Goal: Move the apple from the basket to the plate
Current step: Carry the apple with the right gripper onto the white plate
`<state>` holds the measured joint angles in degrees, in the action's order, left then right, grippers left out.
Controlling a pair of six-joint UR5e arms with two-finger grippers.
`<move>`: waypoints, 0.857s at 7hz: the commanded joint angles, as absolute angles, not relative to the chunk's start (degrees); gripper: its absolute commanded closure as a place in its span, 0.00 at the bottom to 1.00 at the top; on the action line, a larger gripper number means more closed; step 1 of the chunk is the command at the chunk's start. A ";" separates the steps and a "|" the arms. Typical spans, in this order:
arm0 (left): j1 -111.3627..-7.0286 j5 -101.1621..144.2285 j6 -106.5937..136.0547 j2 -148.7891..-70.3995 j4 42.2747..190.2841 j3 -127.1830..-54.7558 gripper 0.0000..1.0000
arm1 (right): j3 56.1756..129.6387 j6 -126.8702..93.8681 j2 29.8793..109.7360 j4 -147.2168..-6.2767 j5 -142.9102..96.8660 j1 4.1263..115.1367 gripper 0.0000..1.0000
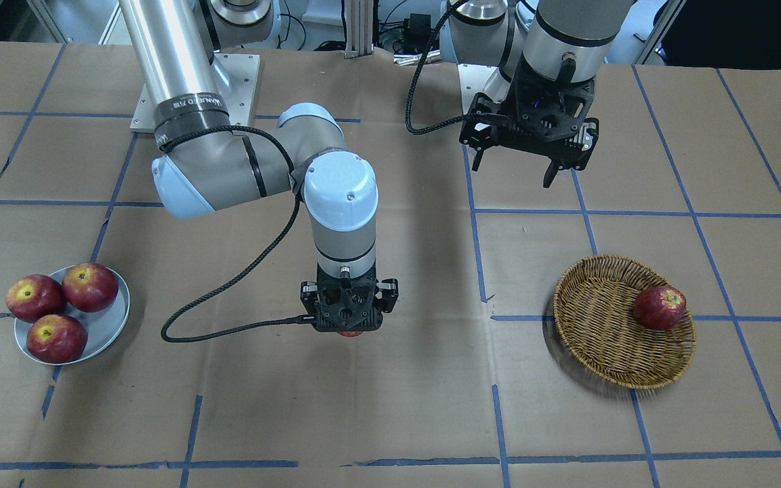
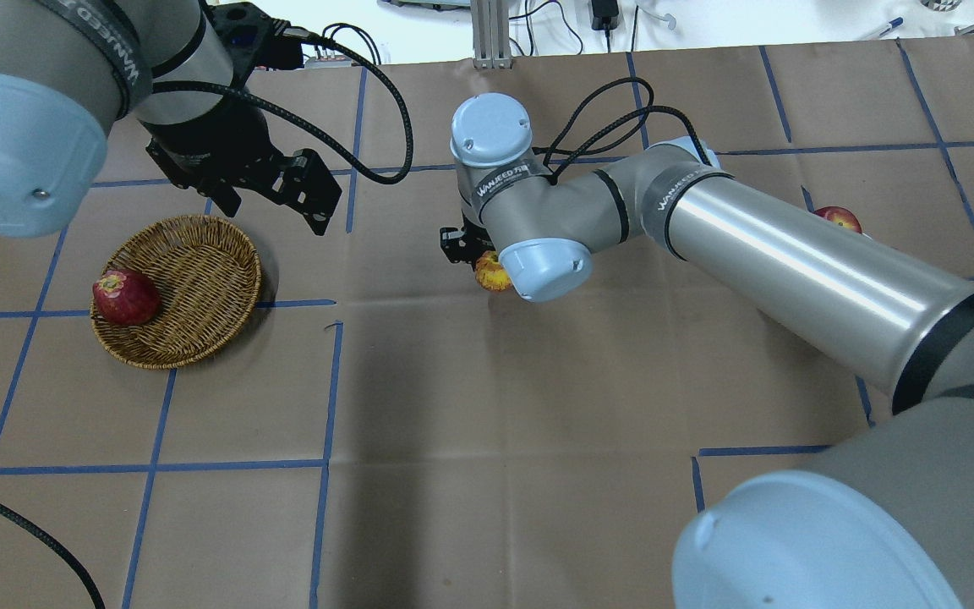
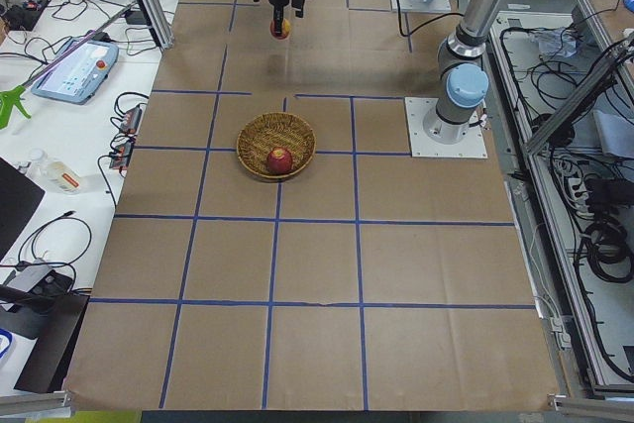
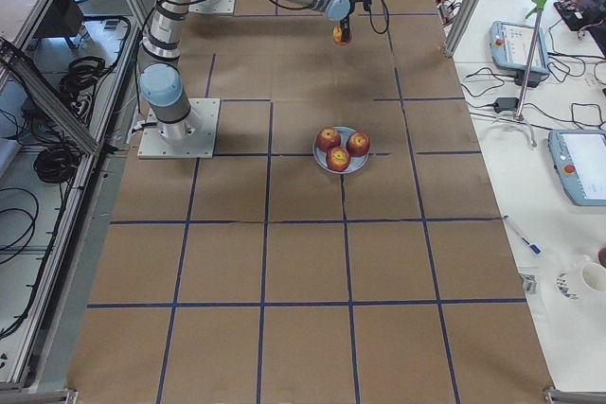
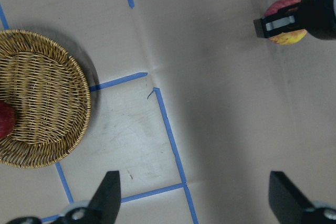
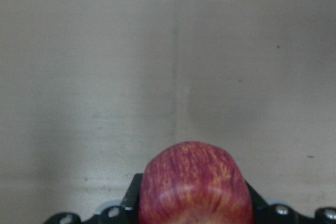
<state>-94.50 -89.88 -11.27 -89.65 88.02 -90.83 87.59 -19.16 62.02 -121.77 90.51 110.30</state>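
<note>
Brown paper table point(image 1: 363, 407) below apple point(image 6: 194, 182), yellow side robotward, between right fingers point(image 5: 278, 23); left fingers point(image 5: 109, 195) wide.

Streaky pinkish-red, yellow-patched apple point(image 6: 193, 182): lower part cut off by right wrist view's bottom edge; front-facing, only a red sliver under right tool point(image 1: 348, 324).
Pale blue-grey round plate point(image 1: 111, 324): overhead, hidden behind right arm point(image 2: 791, 271); one dark red plate apple point(image 2: 839, 219) peeks out.
Dark red basket apple point(image 5: 4, 120): cut by left wrist view's edge.
Left tool point(image 5: 191, 187): only fingertips in its own view.
Side views: tool fingers too small to tell.
</note>
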 commanded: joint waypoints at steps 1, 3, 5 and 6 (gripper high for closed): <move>-94.13 -90.00 -11.43 -89.47 88.24 -90.88 0.01 | 85.69 -8.60 69.39 -109.74 90.35 101.75 0.57; -93.52 -90.09 -11.51 -89.21 88.86 -90.88 0.01 | 86.04 10.88 74.51 -102.25 90.53 88.93 0.57; -93.60 -90.09 -11.51 -88.94 88.95 -90.97 0.01 | 86.48 29.88 75.06 -101.69 90.62 76.53 0.57; -93.60 -90.00 -11.51 -88.95 88.95 -90.97 0.01 | 88.66 38.24 75.06 -102.21 90.18 71.24 0.57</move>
<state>-93.57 -90.07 -11.51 -88.98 88.95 -90.95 86.85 27.23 74.89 -102.09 90.53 78.31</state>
